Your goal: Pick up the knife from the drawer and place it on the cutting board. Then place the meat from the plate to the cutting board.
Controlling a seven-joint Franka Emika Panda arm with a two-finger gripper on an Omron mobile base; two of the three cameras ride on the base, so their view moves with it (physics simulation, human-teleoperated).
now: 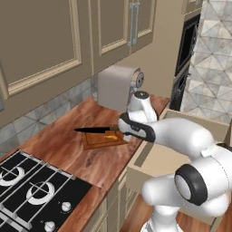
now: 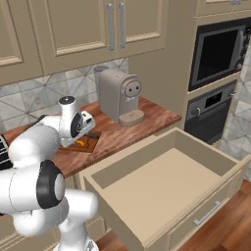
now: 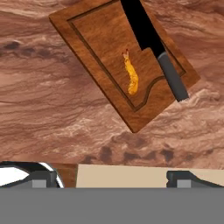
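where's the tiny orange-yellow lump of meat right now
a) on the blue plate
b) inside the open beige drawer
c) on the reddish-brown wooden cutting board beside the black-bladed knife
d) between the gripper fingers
c: the hand view shows the tiny orange-yellow meat lying on the reddish-brown wooden cutting board, apart from the black-bladed knife.

Tool point(image 3: 112, 177) open, empty, pointing down

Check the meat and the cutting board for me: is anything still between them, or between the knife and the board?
Nothing visible. The meat already lies on the cutting board, and the knife lies across the board beside it, handle past the edge. The gripper hangs over the countertop, apart from both.
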